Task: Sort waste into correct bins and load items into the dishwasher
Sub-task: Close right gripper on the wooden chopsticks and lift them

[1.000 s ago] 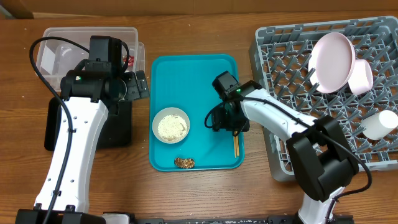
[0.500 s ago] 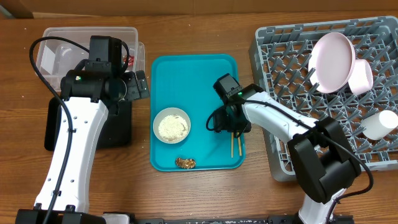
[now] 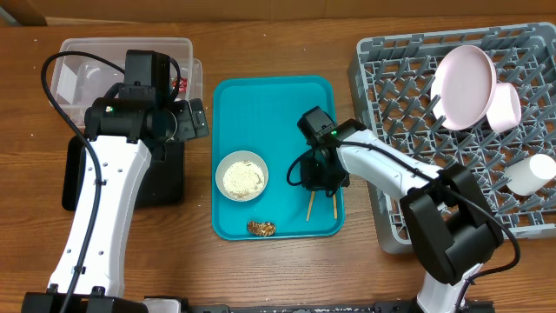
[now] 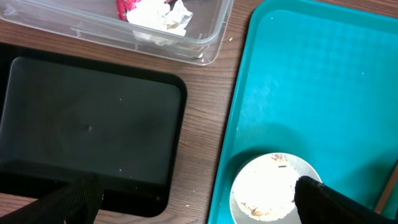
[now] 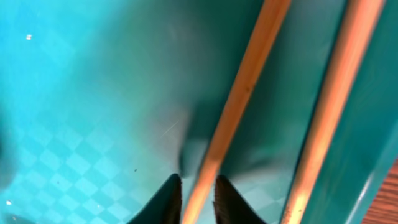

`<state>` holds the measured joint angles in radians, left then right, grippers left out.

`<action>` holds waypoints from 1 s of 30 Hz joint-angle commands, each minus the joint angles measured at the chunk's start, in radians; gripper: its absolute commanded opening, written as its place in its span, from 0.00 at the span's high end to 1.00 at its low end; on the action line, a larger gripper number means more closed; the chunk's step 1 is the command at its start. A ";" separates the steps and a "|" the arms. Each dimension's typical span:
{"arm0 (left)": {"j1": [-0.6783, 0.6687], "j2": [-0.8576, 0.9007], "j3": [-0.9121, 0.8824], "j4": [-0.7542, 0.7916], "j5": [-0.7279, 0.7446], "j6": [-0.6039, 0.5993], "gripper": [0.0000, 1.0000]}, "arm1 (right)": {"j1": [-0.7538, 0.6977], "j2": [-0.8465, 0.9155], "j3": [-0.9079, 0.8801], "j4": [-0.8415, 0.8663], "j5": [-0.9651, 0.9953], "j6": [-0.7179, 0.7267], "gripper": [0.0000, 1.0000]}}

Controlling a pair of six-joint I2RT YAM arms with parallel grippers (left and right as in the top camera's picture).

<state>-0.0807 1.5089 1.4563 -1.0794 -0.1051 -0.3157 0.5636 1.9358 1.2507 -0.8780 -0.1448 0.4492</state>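
Two wooden chopsticks lie on the teal tray. My right gripper points down at the tray's right side, its fingers pinched on the left chopstick; the other chopstick lies free beside it. Overhead, the gripped chopstick slants away from the straight one. A small bowl of rice grains and a brown food lump rest on the tray. My left gripper hangs open over the black bin and the tray edge. The clear bin holds the red-and-white wrapper and the tissue.
The grey dish rack fills the right side. In it stand a pale plate, a bowl and a small cup. Bare wood runs between the black bin and the teal tray.
My right gripper has closed from wide open onto one chopstick, and that chopstick's near end has swung left, away from its partner. The left arm has stayed still.
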 commanded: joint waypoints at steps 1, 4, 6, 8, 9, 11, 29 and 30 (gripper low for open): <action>0.003 -0.010 0.021 -0.005 0.005 -0.013 0.00 | 0.005 0.006 -0.007 -0.009 -0.013 0.040 0.87; 0.003 -0.010 0.021 -0.005 0.005 -0.014 0.00 | 0.005 0.006 -0.007 -0.029 -0.013 0.069 0.92; 0.003 -0.010 0.021 -0.005 0.005 -0.014 0.00 | 0.005 0.006 -0.007 -0.034 -0.014 0.076 0.96; 0.003 -0.010 0.021 -0.005 0.005 -0.013 0.00 | 0.005 0.006 -0.007 -0.033 -0.014 0.076 0.96; 0.003 -0.010 0.021 -0.005 0.005 -0.014 0.00 | 0.005 0.006 -0.007 -0.030 -0.014 0.076 0.96; 0.003 -0.010 0.021 -0.005 0.005 -0.014 0.00 | 0.000 0.003 0.003 -0.034 -0.012 0.075 0.96; 0.003 -0.010 0.021 -0.006 0.006 -0.014 0.00 | -0.058 -0.076 0.045 -0.060 0.036 -0.055 0.54; 0.003 -0.010 0.021 -0.006 0.006 -0.014 0.00 | -0.058 -0.076 0.026 -0.040 0.039 -0.056 0.54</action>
<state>-0.0807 1.5089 1.4563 -1.0851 -0.1051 -0.3157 0.4988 1.8744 1.3365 -0.9539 -0.1310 0.3923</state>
